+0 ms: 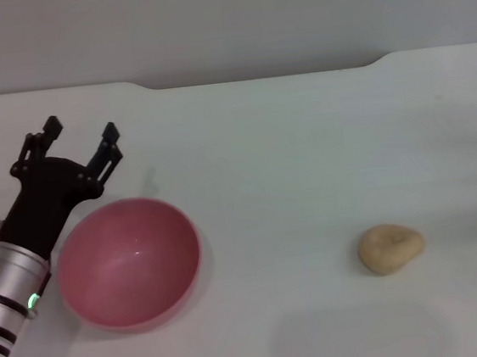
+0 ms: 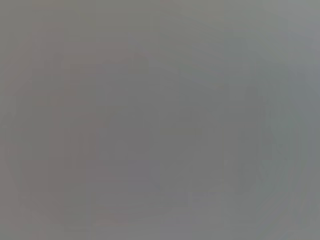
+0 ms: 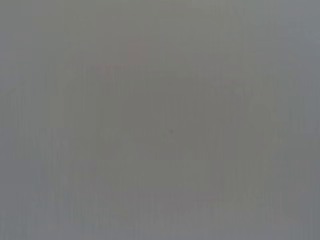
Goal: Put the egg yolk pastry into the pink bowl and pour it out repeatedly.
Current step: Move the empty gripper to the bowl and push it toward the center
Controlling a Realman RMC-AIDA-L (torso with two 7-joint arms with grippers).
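Head view. The pastry (image 1: 390,248) lies alone on the white desk (image 1: 304,154) at the lower right of the frame, well apart from the pink bowl (image 1: 129,263) at the lower left, which stands upright and holds nothing. The left gripper (image 1: 82,139) sits at the upper left, just beyond the bowl's far rim, fingers spread apart and holding nothing. The right gripper is not in this frame. Judge the pastry as light, soft and crumbly, with a matte, lumpy crust that should not slip; take it across its narrower width, low on its sides, and close gently so that you do not crush it. The bowl looks light, stiff and smooth, so it may slide if you nudge it; its rim is the likely place to hold for pouring.

Left wrist view. A uniform grey field; you can make out nothing.

Right wrist view. Likewise featureless grey, with no gripper or object visible.
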